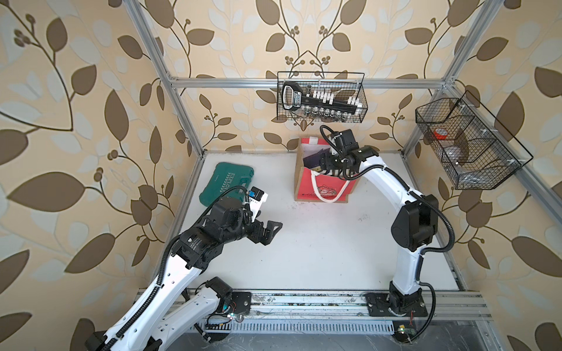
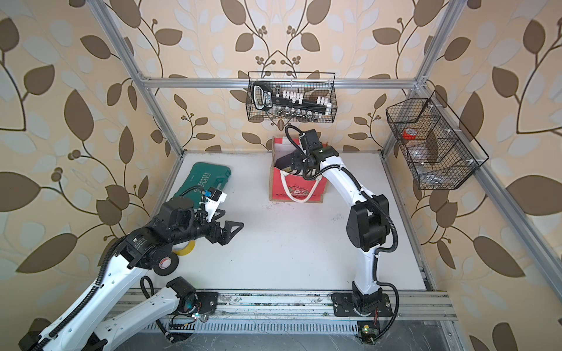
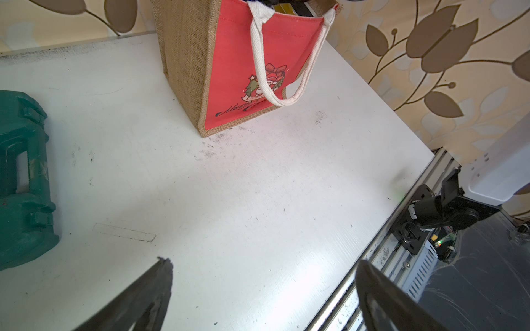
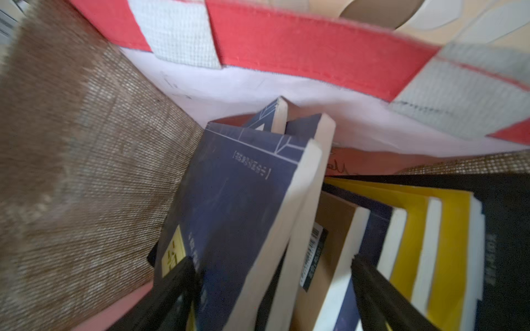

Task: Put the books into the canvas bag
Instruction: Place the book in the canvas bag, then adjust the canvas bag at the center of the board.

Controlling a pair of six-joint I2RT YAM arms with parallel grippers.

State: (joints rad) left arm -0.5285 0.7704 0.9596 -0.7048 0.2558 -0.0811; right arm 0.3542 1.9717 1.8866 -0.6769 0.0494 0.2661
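The right gripper (image 4: 269,275) is down inside the mouth of the canvas bag (image 4: 301,37). Its jaws are set wide, with navy books (image 4: 238,200) standing tilted between them. Blur hides whether the fingers (image 4: 177,286) press the covers, but the open jaws are not gripping the books. More paperbacks, tan, yellow and black, stand packed beside these in the bag. A yellow label (image 4: 172,252) on the nearest navy cover and pale lettering on the black one are too smeared to read. A barcode (image 4: 314,252) shows on the tan one. In both top views the right arm covers most of the bag's opening.

The left gripper (image 3: 263,262) hangs over the bare table (image 3: 258,186), jaws spread wide, holding nothing. The bag's red front reads "Merry C" in script, and the rest is hidden behind the white handle (image 3: 286,99). The green case (image 1: 226,185) reads "EXPLO", with the rest covered by the left arm.
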